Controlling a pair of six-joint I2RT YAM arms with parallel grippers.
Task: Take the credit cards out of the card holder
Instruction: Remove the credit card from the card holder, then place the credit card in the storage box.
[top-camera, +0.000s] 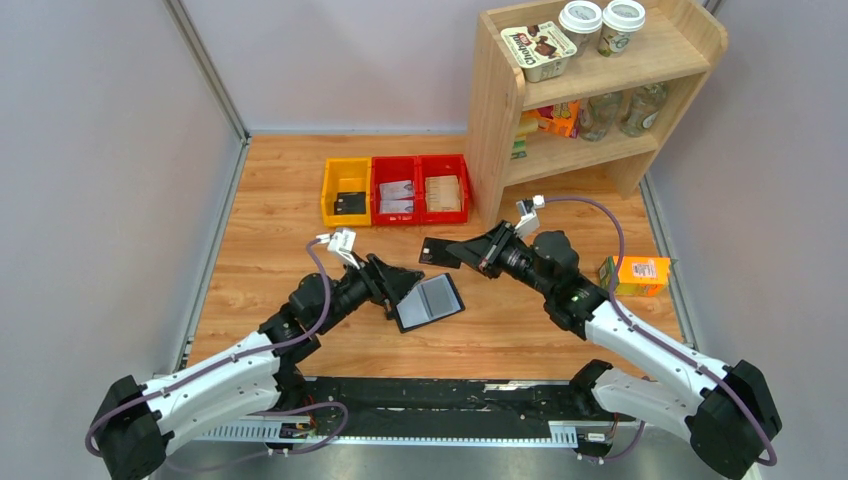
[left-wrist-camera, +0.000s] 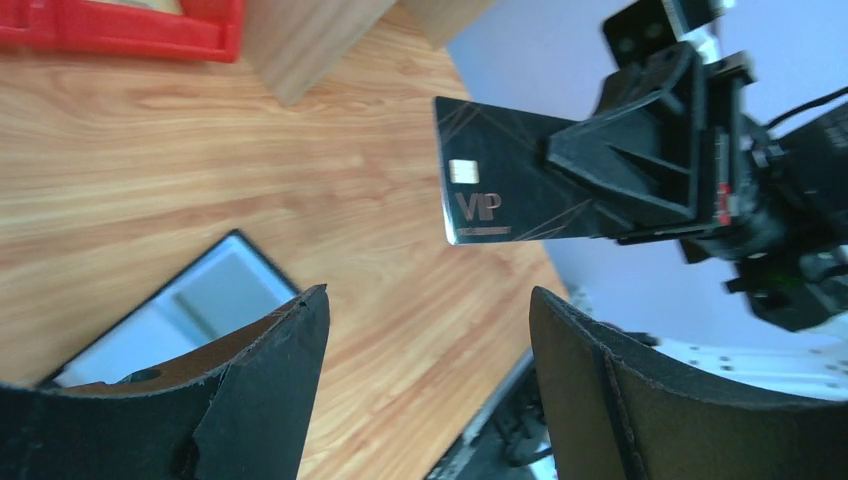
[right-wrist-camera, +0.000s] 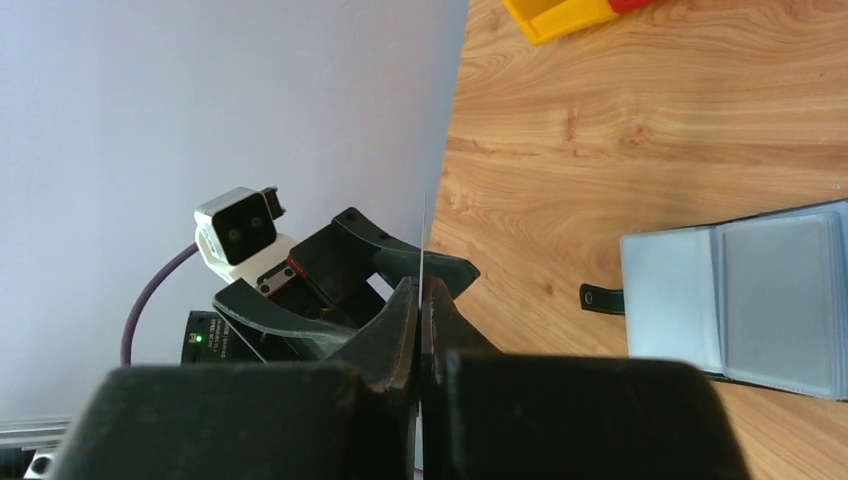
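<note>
Your right claw (top-camera: 465, 252) pinches one thin black credit card (left-wrist-camera: 500, 185) free of the black bifold card holder (top-camera: 430, 300); left claw (left-wrist-camera: 428, 295) spread, other cards unconfirmed.

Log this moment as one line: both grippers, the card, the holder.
left gripper: open, beside card holder | right gripper: shut on black credit card, clear of holder | card holder: lying open

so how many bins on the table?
3, in a row left of the shelf: yellow bin leftmost, middle red bin, right red bin nearest it. None seem hidden.
</note>
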